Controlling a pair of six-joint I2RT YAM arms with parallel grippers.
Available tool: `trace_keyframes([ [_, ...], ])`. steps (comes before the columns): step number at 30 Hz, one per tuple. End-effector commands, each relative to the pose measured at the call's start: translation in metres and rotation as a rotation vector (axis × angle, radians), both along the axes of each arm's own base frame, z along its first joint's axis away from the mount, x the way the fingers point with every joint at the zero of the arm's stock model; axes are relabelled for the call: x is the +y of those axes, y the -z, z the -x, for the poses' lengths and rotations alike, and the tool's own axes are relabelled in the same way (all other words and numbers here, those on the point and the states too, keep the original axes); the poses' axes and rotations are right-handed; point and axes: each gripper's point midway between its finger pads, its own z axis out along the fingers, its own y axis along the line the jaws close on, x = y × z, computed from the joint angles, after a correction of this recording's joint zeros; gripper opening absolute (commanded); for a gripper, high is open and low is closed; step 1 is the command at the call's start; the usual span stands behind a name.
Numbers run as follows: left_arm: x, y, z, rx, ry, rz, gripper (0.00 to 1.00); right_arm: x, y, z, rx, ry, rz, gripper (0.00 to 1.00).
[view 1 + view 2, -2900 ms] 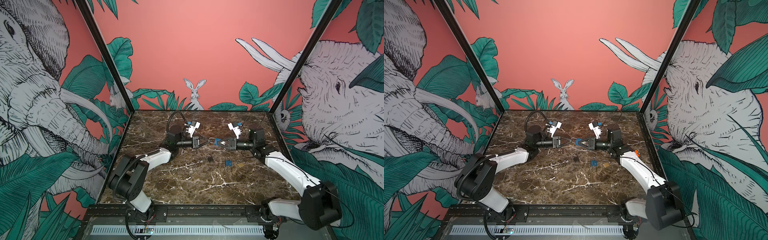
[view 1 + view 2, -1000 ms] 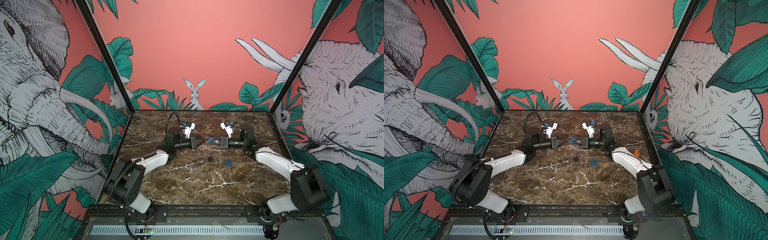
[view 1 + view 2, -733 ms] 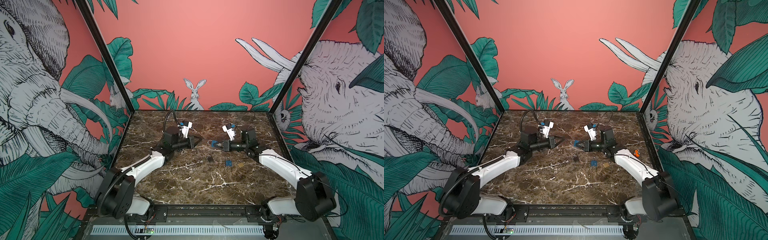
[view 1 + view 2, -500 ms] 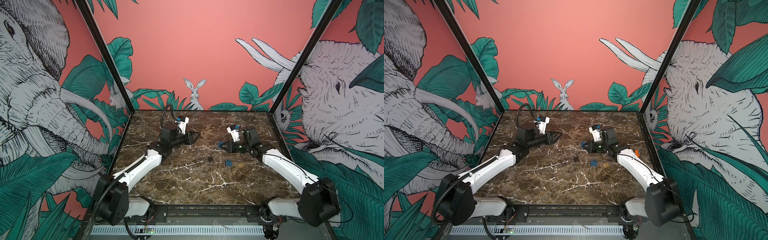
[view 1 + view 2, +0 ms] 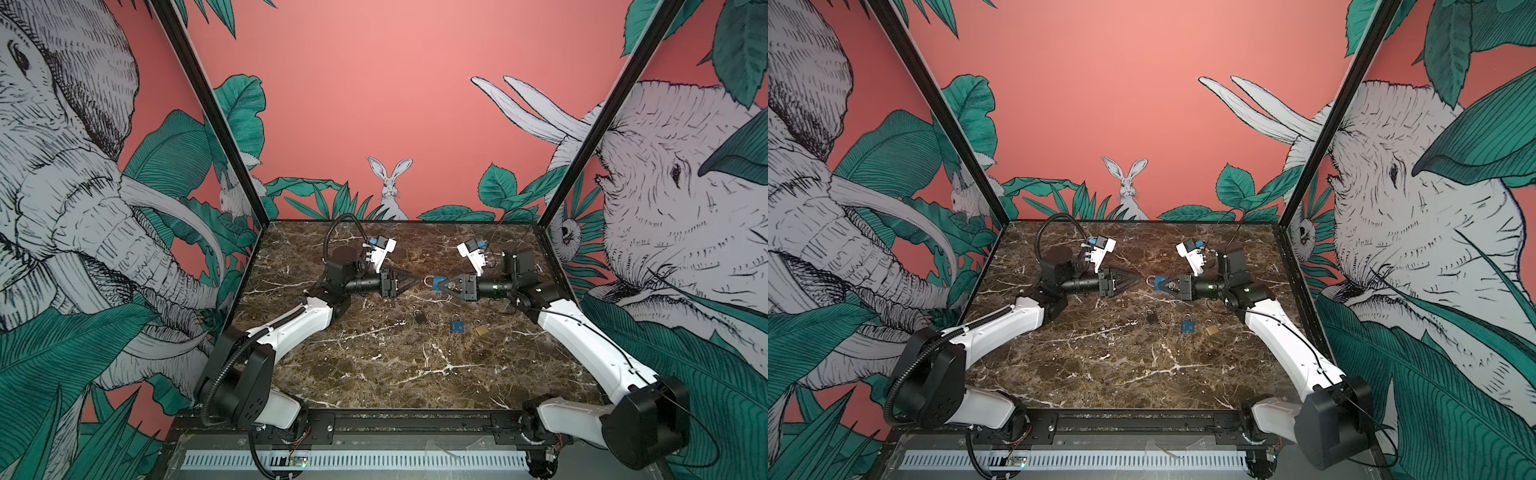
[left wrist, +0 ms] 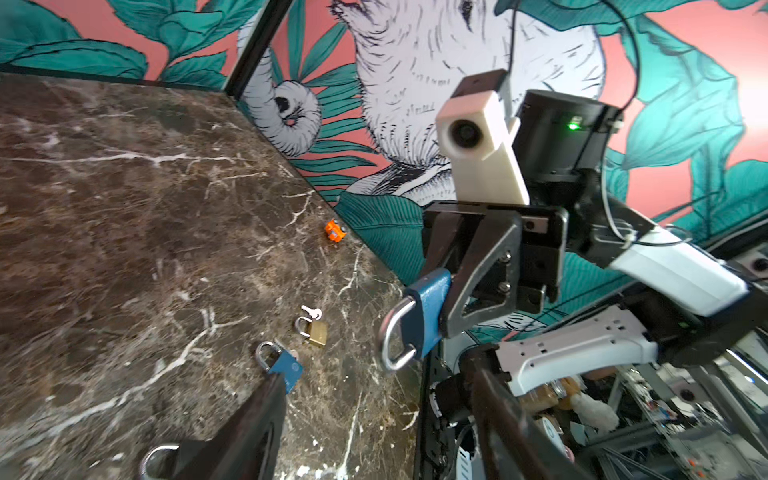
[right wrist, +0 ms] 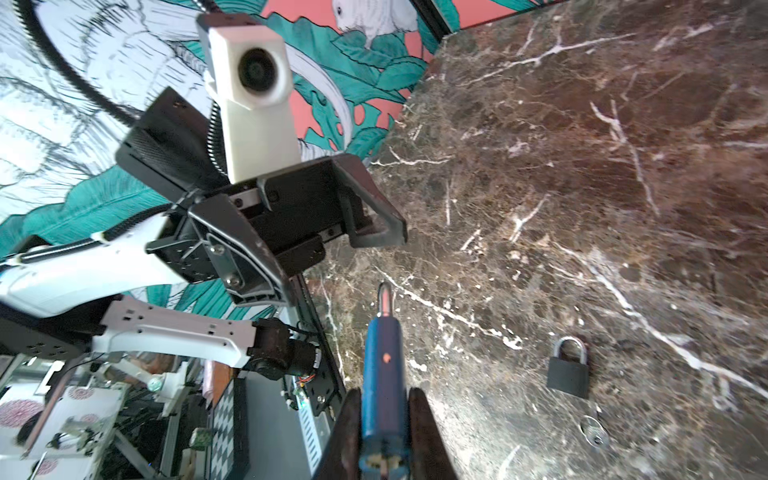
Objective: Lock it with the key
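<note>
Now, in a top view, my right end effector [image 5: 446, 286] is clenching the blue padlock [image 5: 437, 281] mid-frame, shackle pointing left at my released, empty left end effector [image 5: 415, 279]. In the left wrist view, a key [image 6: 312, 311] is lying on the bench [image 6: 124, 208], lower centre. In the right wrist view, the padlock's axis is running upward.
</note>
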Motion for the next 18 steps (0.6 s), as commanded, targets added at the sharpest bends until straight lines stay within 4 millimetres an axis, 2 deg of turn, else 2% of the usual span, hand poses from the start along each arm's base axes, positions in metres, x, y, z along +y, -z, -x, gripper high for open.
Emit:
trace_keyframes([
  [1,-0.003,-0.021,0.023,-0.064,0.122,0.067,0.71,0.008,-0.030,0.006,-0.067,-0.080,-0.116,0.00],
  [7,-0.014,-0.017,0.024,-0.004,0.150,0.060,0.67,0.012,-0.045,0.012,-0.121,-0.125,-0.169,0.00],
  [13,-0.019,-0.027,0.026,0.016,0.194,0.112,0.57,0.012,-0.042,0.018,-0.131,-0.150,-0.146,0.00],
  [18,-0.021,-0.030,0.029,0.015,0.199,0.115,0.53,0.012,-0.043,0.020,-0.140,-0.156,-0.143,0.00],
])
